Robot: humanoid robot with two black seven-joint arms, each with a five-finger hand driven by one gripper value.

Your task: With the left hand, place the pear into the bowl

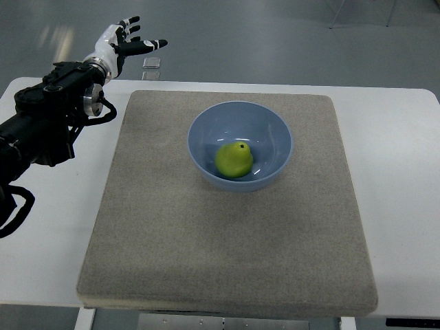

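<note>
White and black fingers fan out from the left hand [127, 42], which hangs at about eleven o'clock in the view, past the far-left corner of the bench [41, 240] and above the grey floor [275, 34] beyond. Its fingers are spread apart and hold nothing, and the palm seems turned toward the middle of the scene, though the angle makes that hard to settle. Behind it the black forearm [48, 120] runs down toward nine o'clock and off the left edge, with a loop of cable [17, 210] hanging from it over the white bench top. That pose reads as a hand lifted well clear of the work, so that nothing of the arm stands over the bowl. Inward from the arm lies a grey-brown felt mat [227, 247] that covers most of the bench, likely there to give grip and soften contact. On its far half, near the picture's centre, stands the blue bowl [206, 127], upright, its rim fully in view. The green pear [234, 159] lies inside it on the bottom, a little toward between six and seven o'clock of the bowl's middle, its dark stem end turned upward. Judged from this, the placing is done and the hand has no further hold to release. On the floor at five o'clock from the hand sits a small pale square [152, 62], too small to identify. No right arm shows.
</note>
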